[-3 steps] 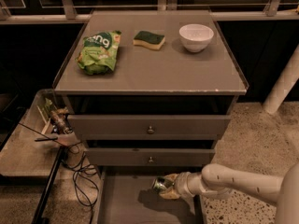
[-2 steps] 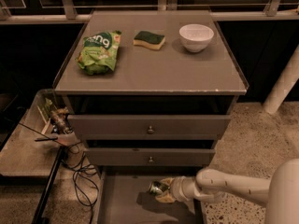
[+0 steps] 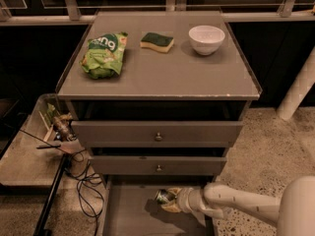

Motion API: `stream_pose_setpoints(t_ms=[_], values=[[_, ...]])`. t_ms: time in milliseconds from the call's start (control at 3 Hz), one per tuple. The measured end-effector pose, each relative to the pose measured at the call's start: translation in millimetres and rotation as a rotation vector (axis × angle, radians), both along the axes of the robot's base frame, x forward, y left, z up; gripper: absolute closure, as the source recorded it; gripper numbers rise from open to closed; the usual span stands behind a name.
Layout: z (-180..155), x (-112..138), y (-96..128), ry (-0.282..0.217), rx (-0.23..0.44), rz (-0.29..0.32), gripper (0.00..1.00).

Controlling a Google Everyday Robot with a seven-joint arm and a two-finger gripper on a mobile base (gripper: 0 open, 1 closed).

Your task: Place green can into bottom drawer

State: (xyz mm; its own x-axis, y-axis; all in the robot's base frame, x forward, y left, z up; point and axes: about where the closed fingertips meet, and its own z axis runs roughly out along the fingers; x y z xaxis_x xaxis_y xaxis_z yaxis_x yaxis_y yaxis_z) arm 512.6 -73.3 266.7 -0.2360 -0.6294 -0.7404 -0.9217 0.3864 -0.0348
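Low at the right side, the hand [image 3: 172, 201] is clenched around the green can [image 3: 163, 196] and holds it lying sideways, with one shiny end turned to the left. Both are over the back part of the bottom drawer [image 3: 129, 216], which stands pulled out under the two upper drawers [image 3: 123, 132]. I cannot tell if the can touches the drawer floor. On the cabinet's surface [image 3: 162, 77] rest a green snack bag [image 3: 103, 57], a sponge [image 3: 157, 41] and a white bowl [image 3: 206, 38].

You look down on the cabinet [image 3: 162, 75] from its front, fairly near; the gripper [image 3: 173, 201], seemingly clasping the green can [image 3: 163, 196], is over its bottom drawer [image 3: 127, 216].
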Motion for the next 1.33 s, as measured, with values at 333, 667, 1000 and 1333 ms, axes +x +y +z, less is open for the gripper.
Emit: stream_pose_setpoints(t_ms=[333, 667, 1000, 1333], values=[[-15, 8, -4, -0.014, 0.054, -0.027, 1.0], [-35, 13, -10, -0.001, 0.086, -0.014, 1.0], [-57, 12, -15, 0.025, 0.106, 0.003, 1.0], [-73, 10, -17, 0.043, 0.108, 0.01, 1.0]])
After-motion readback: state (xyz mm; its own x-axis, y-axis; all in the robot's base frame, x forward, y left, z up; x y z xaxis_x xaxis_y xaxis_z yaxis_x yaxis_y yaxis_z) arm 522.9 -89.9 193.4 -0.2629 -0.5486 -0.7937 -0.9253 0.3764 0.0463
